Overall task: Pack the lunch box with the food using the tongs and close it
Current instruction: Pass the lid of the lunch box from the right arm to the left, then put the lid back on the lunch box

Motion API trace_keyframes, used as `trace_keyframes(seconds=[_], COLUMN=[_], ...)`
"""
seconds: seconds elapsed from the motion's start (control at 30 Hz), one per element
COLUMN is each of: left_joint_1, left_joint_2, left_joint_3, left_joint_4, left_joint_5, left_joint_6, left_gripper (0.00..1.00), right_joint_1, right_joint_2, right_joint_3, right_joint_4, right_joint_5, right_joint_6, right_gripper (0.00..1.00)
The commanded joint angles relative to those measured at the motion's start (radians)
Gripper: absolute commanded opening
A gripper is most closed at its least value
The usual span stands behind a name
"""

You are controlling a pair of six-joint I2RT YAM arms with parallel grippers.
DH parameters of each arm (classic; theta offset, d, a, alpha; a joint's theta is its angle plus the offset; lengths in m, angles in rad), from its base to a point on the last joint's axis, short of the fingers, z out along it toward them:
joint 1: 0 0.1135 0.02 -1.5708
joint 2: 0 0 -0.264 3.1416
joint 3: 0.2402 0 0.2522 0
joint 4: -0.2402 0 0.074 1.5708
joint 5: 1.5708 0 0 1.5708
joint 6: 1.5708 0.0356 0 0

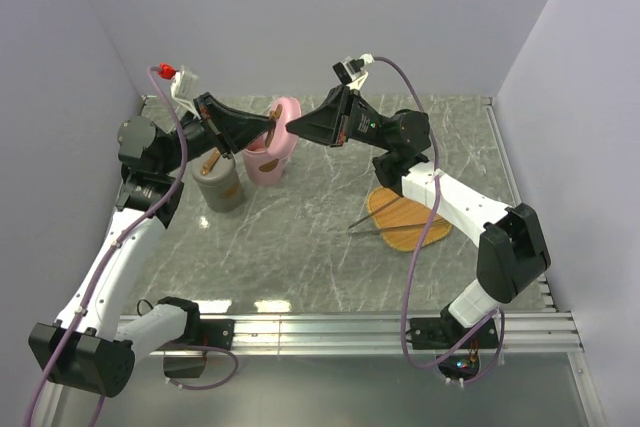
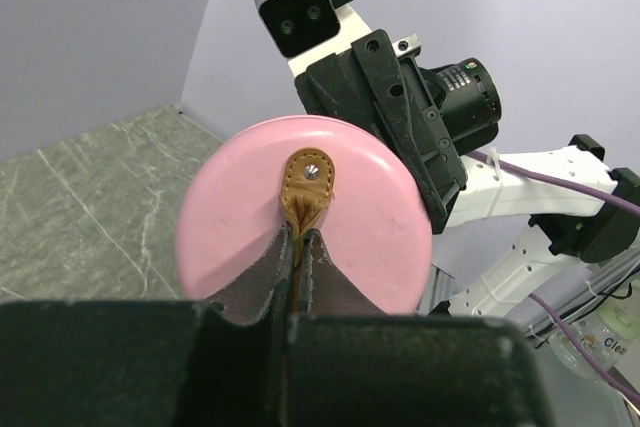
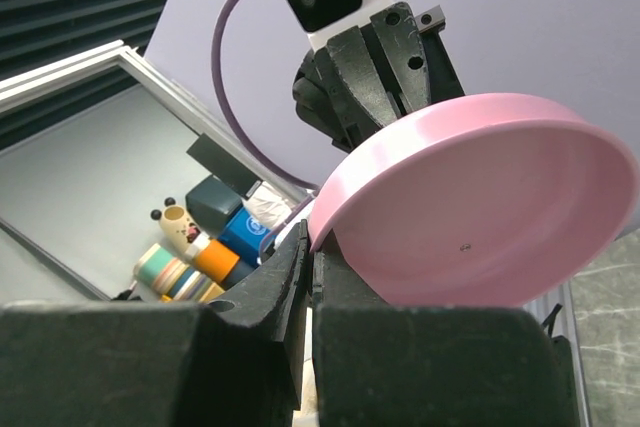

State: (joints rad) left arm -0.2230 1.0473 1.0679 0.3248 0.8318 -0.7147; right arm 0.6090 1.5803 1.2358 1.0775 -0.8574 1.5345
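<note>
Overhead, both arms meet near the back edge of the counter [image 1: 300, 247], left of centre. The pink lid [image 1: 289, 112] is held up on edge between them, above the pink lunch box [image 1: 266, 165]. It seems to hang clear of the box, though the overhead view is too cramped to be sure.

Left fingers [image 2: 276, 273]: closed tight, pinching the brown tab [image 2: 308, 187] at the middle of the lid's top face.

Right fingers [image 3: 286, 287]: closed on the lid's rim, hollow underside facing that wrist camera.

A grey pot [image 1: 221, 187] stands just beside the box, on its left.

The tongs [image 1: 368, 224] lie toward the counter's right edge, well apart from the box, resting partly on a wooden board [image 1: 415, 222]. No fingers touch them.

Food: cannot make it out; the box's inside is hidden.
</note>
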Motion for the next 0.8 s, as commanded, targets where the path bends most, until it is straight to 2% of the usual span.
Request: trace_keyframes(seconds=[0.0,0.1,0.13,0.3,0.43,0.6,0.63,0.7,0.73,0.77], left_joint_1=[-0.024,-0.024,-0.022,-0.007,0.001,0.002,0.002,0.001,0.002,0.002], left_joint_2=[0.007,0.005,0.008,0.026,0.072,0.160,0.181,0.227,0.271,0.296], left_joint_3=[0.030,0.047,0.056,0.122,0.193,0.332,0.389,0.443,0.470,0.522], left_joint_4=[-0.018,-0.071,-0.096,-0.210,-0.379,-0.582,-0.666,-0.745,-0.777,-0.843], left_joint_5=[0.007,-0.019,-0.029,-0.085,-0.172,-0.331,-0.361,-0.405,-0.451,-0.471], left_joint_6=[0.018,0.041,0.073,0.152,0.274,0.482,0.507,0.561,0.605,0.622], left_gripper=[0.01,0.01,0.01,0.00,0.00,0.00,0.00,0.00,0.00,0.00], right_joint_1=[0.031,0.028,0.025,-0.006,-0.049,-0.127,-0.138,-0.167,-0.176,-0.186], right_joint_2=[-0.039,-0.042,-0.045,-0.055,-0.077,-0.109,-0.112,-0.118,-0.127,-0.134], right_joint_3=[0.011,0.016,0.017,0.008,0.002,0.016,0.025,0.048,0.054,0.069], right_joint_4=[0.001,-0.051,-0.089,-0.157,-0.255,-0.525,-0.638,-0.746,-0.849,-0.899], right_joint_5=[-0.008,-0.012,-0.015,-0.025,-0.037,-0.060,-0.066,-0.081,-0.078,-0.072], right_joint_6=[-0.022,-0.045,-0.053,-0.099,-0.157,-0.359,-0.446,-0.537,-0.635,-0.683], right_gripper=[0.00,0.01,0.11,0.46,0.63,0.75,0.76,0.78,0.81,0.92])
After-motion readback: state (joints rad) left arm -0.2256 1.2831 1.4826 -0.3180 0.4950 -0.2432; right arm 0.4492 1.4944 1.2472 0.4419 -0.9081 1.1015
